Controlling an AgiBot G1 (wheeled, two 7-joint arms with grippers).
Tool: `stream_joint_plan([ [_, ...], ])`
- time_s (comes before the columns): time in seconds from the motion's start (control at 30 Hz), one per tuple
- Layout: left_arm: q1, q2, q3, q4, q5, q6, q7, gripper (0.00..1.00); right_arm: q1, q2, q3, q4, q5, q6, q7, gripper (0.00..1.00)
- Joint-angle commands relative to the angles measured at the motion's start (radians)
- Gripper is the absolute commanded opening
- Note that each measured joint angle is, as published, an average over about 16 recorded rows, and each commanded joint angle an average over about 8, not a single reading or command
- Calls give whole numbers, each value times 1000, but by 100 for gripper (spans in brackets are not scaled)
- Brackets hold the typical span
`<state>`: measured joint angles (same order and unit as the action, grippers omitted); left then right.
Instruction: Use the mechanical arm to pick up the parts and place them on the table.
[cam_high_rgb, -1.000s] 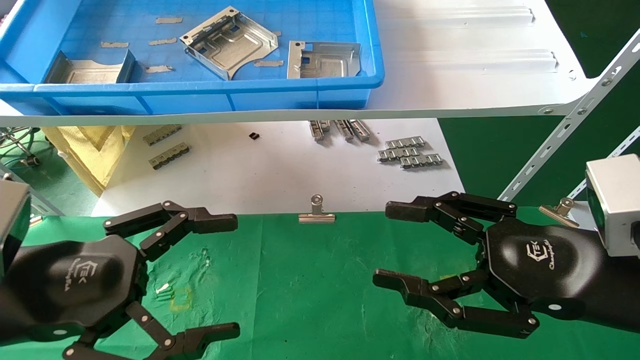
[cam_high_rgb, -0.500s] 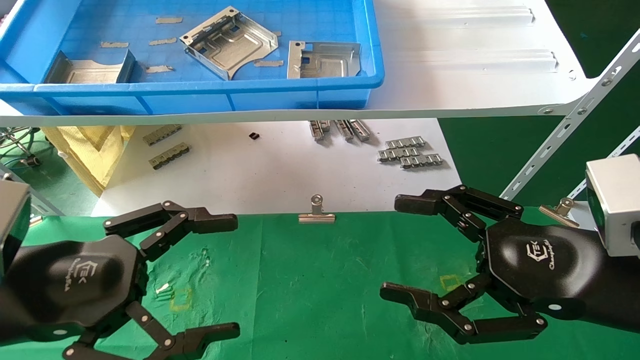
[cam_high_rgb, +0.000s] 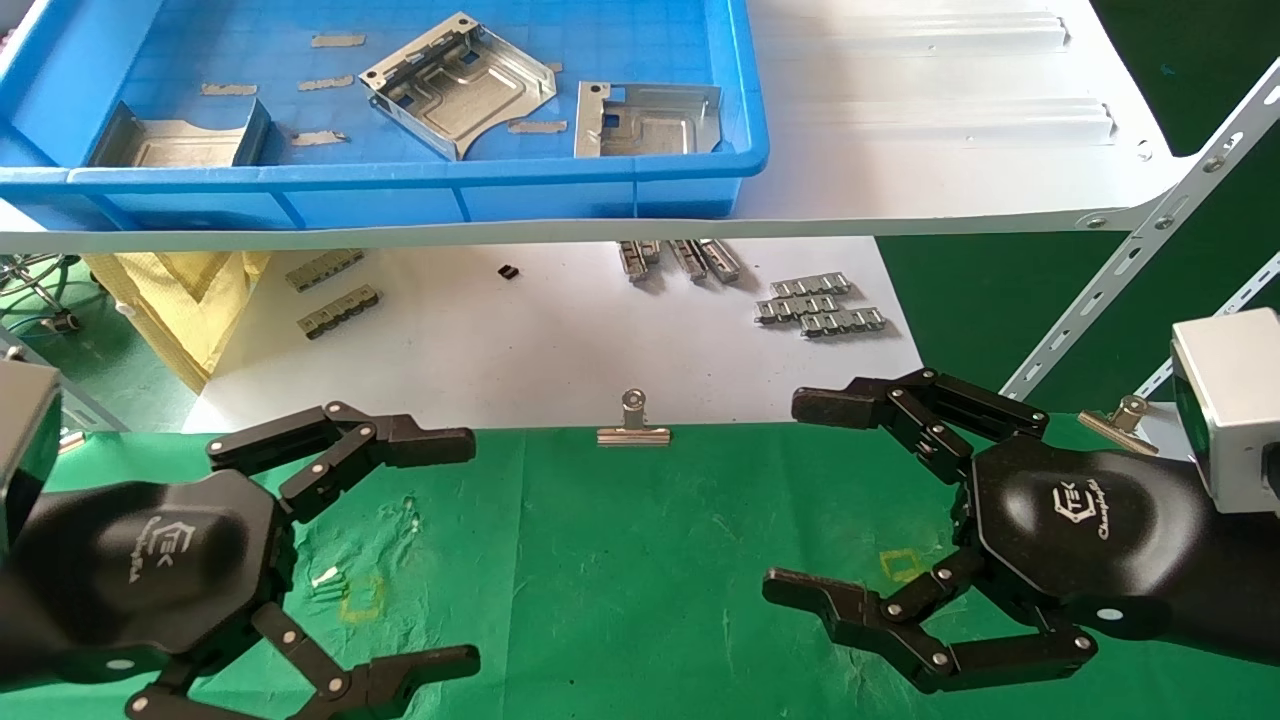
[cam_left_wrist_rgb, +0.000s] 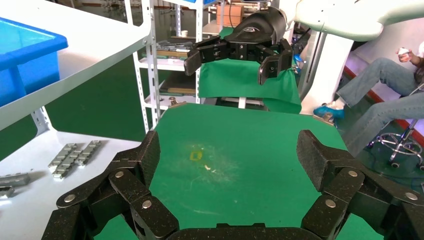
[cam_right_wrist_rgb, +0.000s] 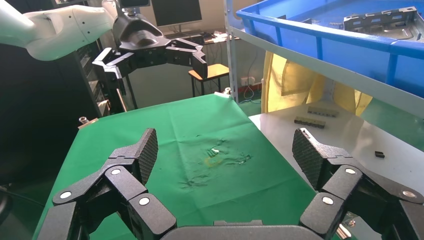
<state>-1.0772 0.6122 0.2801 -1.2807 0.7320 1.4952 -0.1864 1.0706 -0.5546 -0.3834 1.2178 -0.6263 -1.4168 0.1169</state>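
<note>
Three silver sheet-metal parts lie in a blue bin (cam_high_rgb: 600, 195) on the white shelf: one at the left (cam_high_rgb: 180, 140), one in the middle (cam_high_rgb: 458, 82), one at the right (cam_high_rgb: 645, 120). My left gripper (cam_high_rgb: 455, 545) hovers open and empty over the left of the green table (cam_high_rgb: 640, 560). My right gripper (cam_high_rgb: 810, 495) hovers open and empty over the table's right side. Both stay in front of the bin, at about its height. In the left wrist view the fingers (cam_left_wrist_rgb: 145, 160) spread wide over bare green cloth; the right wrist view shows the same with its own fingers (cam_right_wrist_rgb: 142, 152).
The white shelf panel (cam_high_rgb: 950, 150) overhangs a white sheet (cam_high_rgb: 560, 340) with small ridged metal clip strips (cam_high_rgb: 820, 305). A silver binder clip (cam_high_rgb: 633, 425) holds the cloth's far edge. A slanted shelf strut (cam_high_rgb: 1130, 260) rises at the right. Yellow fabric (cam_high_rgb: 190, 300) hangs at the left.
My right gripper has shifted slightly right and opened fully. The left gripper and the parts have not moved.
</note>
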Motion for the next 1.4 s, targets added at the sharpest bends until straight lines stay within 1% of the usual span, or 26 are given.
stream_joint_plan([
  [0.03, 0, 0, 0, 0, 0, 0, 0, 100, 0, 0, 0, 0, 0, 0, 0, 100],
  [0.17, 0, 0, 0, 0, 0, 0, 0, 100, 0, 0, 0, 0, 0, 0, 0, 100],
  [0.43, 0, 0, 0, 0, 0, 0, 0, 100, 0, 0, 0, 0, 0, 0, 0, 0],
  [1.4, 0, 0, 0, 0, 0, 0, 0, 100, 0, 0, 0, 0, 0, 0, 0, 0],
])
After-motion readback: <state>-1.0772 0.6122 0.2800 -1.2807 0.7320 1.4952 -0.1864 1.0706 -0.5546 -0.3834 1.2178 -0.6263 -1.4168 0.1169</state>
